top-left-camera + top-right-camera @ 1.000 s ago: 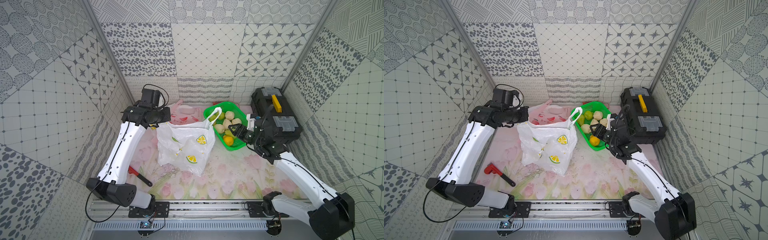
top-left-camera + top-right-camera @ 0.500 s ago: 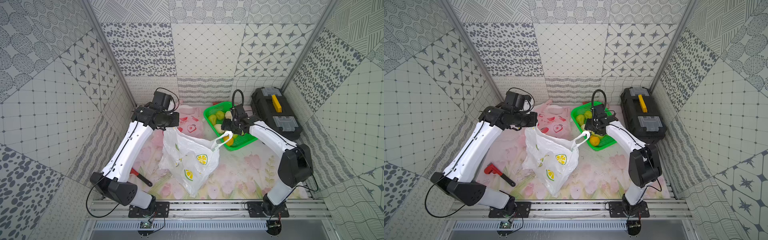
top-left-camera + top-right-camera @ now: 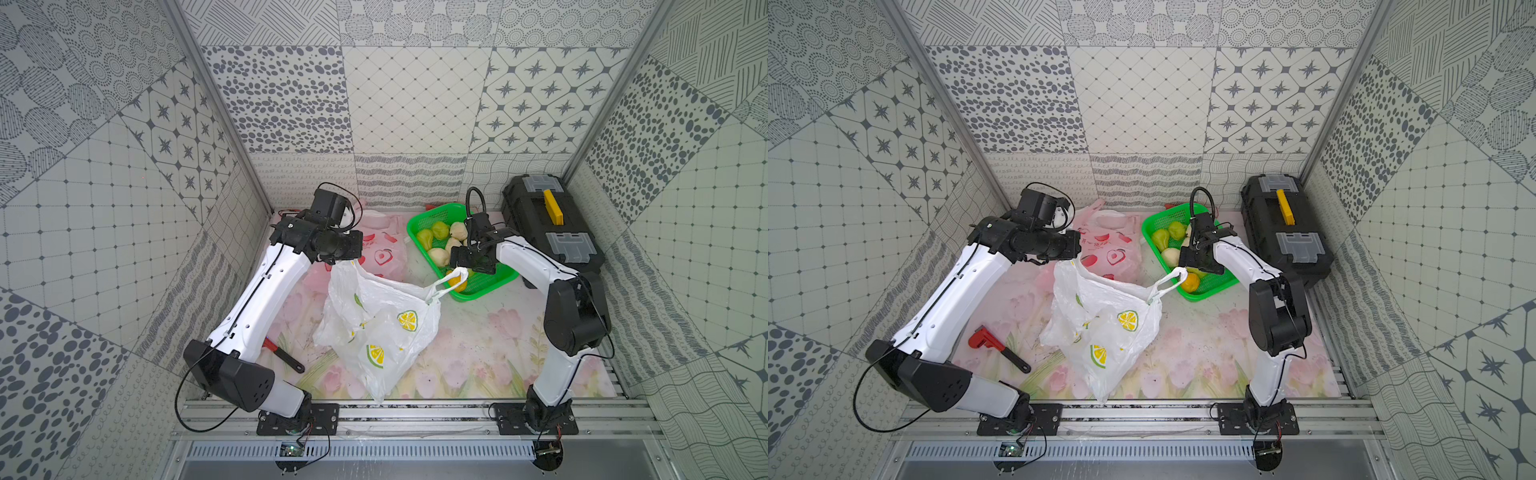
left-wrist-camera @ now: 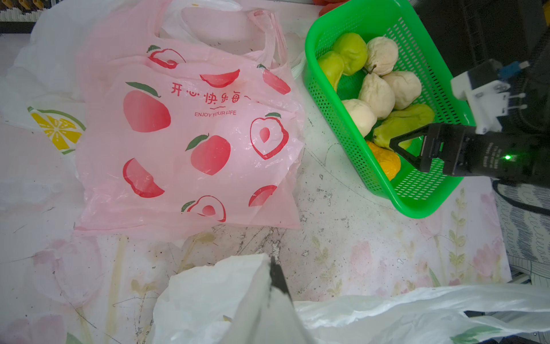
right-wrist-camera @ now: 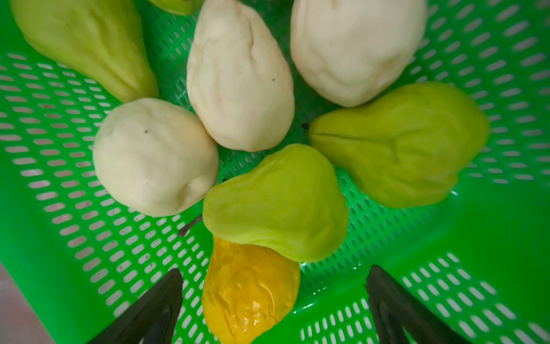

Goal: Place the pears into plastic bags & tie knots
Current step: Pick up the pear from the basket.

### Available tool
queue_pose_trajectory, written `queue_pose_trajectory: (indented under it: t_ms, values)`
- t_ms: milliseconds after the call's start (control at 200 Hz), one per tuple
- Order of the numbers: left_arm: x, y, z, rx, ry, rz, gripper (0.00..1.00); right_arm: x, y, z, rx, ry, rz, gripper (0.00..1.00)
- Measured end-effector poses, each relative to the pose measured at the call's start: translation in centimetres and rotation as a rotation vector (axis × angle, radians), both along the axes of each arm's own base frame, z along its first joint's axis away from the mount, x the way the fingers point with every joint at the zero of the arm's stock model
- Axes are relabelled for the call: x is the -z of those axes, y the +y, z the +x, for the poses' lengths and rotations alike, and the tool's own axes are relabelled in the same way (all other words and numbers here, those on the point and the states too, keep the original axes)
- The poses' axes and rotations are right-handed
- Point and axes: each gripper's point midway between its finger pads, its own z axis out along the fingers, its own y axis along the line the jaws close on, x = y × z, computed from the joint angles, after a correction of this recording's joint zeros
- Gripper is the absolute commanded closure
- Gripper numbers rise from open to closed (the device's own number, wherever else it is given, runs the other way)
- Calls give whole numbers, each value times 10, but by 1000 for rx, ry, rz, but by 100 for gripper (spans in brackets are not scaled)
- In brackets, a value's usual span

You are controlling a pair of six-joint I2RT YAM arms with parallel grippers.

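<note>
Pears (image 5: 238, 80) fill the basket (image 5: 59, 238) below wide-spread right fingers (image 5: 154, 309); left fingers (image 4: 278, 277) clamp the lemon bag (image 3: 382, 316).

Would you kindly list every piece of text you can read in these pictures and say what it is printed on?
"ENJOY YOUR LIFE": pink plastic bag.
"开心快乐每": same bag, the line above; its ending is unclear.
Small white lettering on the right tool: too blurred to read.

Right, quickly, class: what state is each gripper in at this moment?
Left gripper: closed on the top edge of the white lemon-print bag.
Right gripper: open, empty, above the pears in the green basket.
</note>
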Motion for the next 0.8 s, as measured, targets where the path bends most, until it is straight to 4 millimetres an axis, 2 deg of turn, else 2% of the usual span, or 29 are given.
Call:
queue_pose_trajectory:
  t_ms: [230, 460, 535, 645, 800]
  values:
    - [8, -6, 0, 13, 15, -13, 100, 19, 6, 13, -46, 34, -40, 2]
    - [13, -11, 0, 23, 27, -19, 100, 42, -2, 22, -68, 55, -127, 3]
    - [15, -12, 1, 24, 31, -21, 100, 41, 0, 25, -74, 42, -126, 8]
    - [16, -14, 1, 24, 37, -25, 100, 41, 2, 30, -78, 9, -111, 20]
    - [14, -15, 3, 25, 33, -31, 100, 30, 0, 22, -70, -32, -63, 33]
